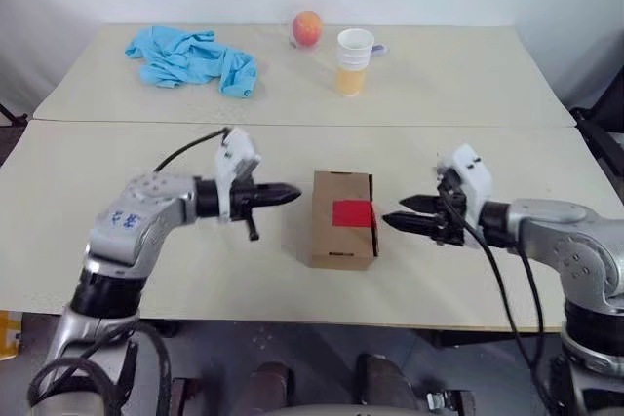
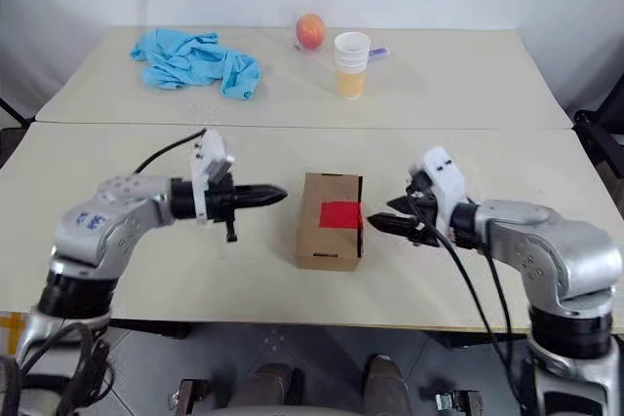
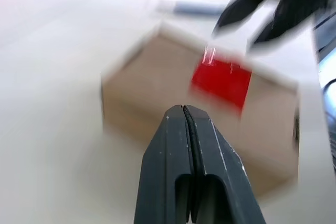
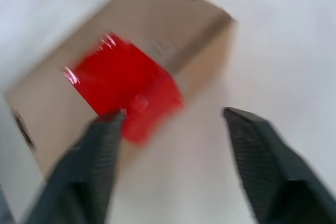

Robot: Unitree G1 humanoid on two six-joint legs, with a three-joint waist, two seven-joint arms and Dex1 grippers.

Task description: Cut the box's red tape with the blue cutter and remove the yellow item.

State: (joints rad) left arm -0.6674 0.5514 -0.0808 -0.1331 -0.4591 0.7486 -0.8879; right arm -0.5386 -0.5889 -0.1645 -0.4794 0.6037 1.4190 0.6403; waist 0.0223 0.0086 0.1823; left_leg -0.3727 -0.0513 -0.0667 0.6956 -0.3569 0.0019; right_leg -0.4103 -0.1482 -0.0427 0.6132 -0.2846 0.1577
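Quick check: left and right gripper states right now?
Left gripper: closed, holding nothing.
Right gripper: open, empty, beside the brown cardboard box.

Two pale beige surfaces are set edge to edge, the seam running across the frame just above the middle. On the nearer one, a box with red tape on its top is placed at the centre. On the farther one, a blue cloth is spread at upper left, with a fruit and a cup at upper centre.
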